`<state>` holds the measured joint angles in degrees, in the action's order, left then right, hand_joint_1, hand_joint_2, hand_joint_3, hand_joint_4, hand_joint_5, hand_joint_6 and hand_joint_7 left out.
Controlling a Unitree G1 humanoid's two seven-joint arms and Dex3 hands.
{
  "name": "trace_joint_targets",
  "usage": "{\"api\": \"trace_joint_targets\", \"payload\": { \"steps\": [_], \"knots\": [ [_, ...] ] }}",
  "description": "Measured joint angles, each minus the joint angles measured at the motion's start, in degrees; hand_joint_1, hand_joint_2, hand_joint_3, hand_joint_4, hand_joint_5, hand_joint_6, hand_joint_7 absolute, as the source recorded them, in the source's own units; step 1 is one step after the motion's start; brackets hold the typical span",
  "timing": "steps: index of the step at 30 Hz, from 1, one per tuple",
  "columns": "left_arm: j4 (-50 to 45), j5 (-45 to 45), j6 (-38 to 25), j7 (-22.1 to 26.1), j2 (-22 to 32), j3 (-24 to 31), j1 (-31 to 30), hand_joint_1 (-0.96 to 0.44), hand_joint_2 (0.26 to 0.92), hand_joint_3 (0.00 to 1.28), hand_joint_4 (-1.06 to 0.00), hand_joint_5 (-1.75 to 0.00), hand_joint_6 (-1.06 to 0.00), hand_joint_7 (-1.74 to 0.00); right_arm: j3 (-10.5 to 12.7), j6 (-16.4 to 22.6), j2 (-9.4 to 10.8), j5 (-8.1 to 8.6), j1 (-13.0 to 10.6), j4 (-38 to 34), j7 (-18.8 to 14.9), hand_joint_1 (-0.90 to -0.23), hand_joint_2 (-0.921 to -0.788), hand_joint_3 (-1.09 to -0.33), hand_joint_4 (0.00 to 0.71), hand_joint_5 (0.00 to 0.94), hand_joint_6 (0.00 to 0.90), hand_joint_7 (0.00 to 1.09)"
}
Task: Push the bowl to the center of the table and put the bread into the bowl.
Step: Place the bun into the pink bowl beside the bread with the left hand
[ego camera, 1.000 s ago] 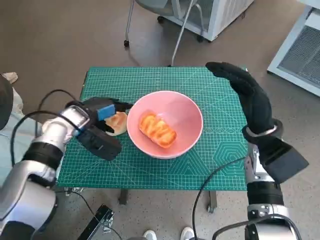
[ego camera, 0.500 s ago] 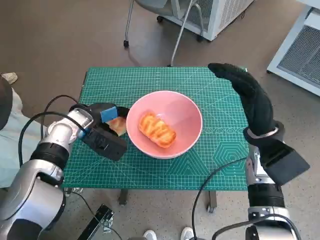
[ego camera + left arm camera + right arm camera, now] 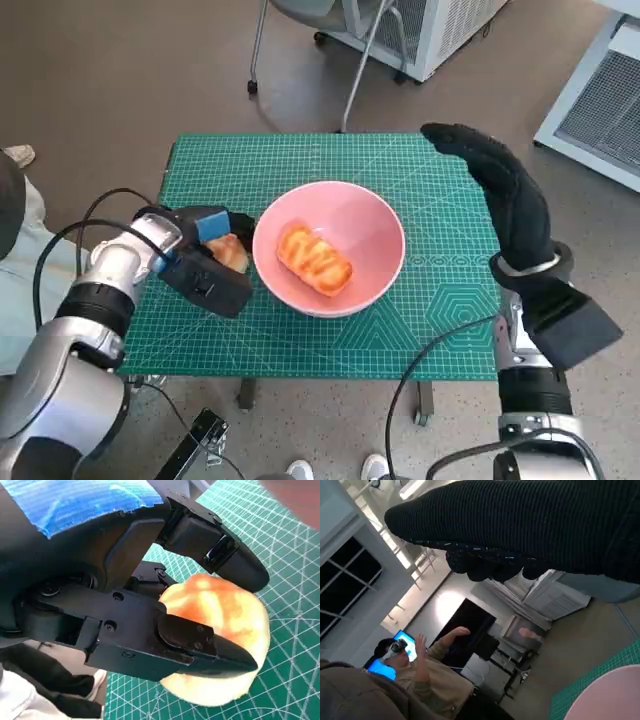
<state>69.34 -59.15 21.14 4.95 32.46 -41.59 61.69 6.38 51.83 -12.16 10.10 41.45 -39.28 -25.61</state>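
Observation:
A pink bowl (image 3: 372, 232) stands near the middle of the green mat (image 3: 300, 160), with a glazed bread roll (image 3: 315, 258) lying inside it. A second, paler piece of bread (image 3: 231, 252) sits just left of the bowl's rim, low over the mat. My left hand (image 3: 200, 258) grips it; in the left wrist view the black fingers (image 3: 200, 640) close on both sides of the bread (image 3: 222, 615). My gloved right hand (image 3: 505, 195) is held upright above the table's far right part, holding nothing. An edge of the bowl (image 3: 612, 695) shows in the right wrist view under the glove (image 3: 520, 525).
Chair legs on castors (image 3: 300, 50) and a white cabinet (image 3: 430, 30) stand beyond the far edge of the table. A white unit (image 3: 600, 100) is at the right. A seated person (image 3: 410, 675) shows in the right wrist view.
My left hand has drawn slightly back and down toward the table's left side with the bread between its fingers. The right hand has drifted a little to the right. Bowl and roll have not moved.

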Motion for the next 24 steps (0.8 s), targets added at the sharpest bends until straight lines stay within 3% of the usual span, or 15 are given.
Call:
{"api": "trace_joint_targets", "payload": {
  "steps": [14,24],
  "knots": [
    [-1.08,4.38,1.11,4.48,4.31,3.59,4.25,0.0,0.92,0.1,-0.66,-1.3,-0.61,-1.09,-0.1,-0.03,0.43,-0.12,0.02,-0.55,0.2,-0.661,-0.921,-0.783,0.306,0.001,-0.001,0.71],
    [-13.45,9.01,-0.47,6.69,8.0,10.55,9.14,0.0,0.92,0.07,-0.68,-1.14,-0.63,-1.2,-0.3,-0.02,1.0,-0.13,0.12,-0.95,0.2,-0.661,-0.921,-0.782,0.306,0.002,-0.001,0.71]
  ]
}}
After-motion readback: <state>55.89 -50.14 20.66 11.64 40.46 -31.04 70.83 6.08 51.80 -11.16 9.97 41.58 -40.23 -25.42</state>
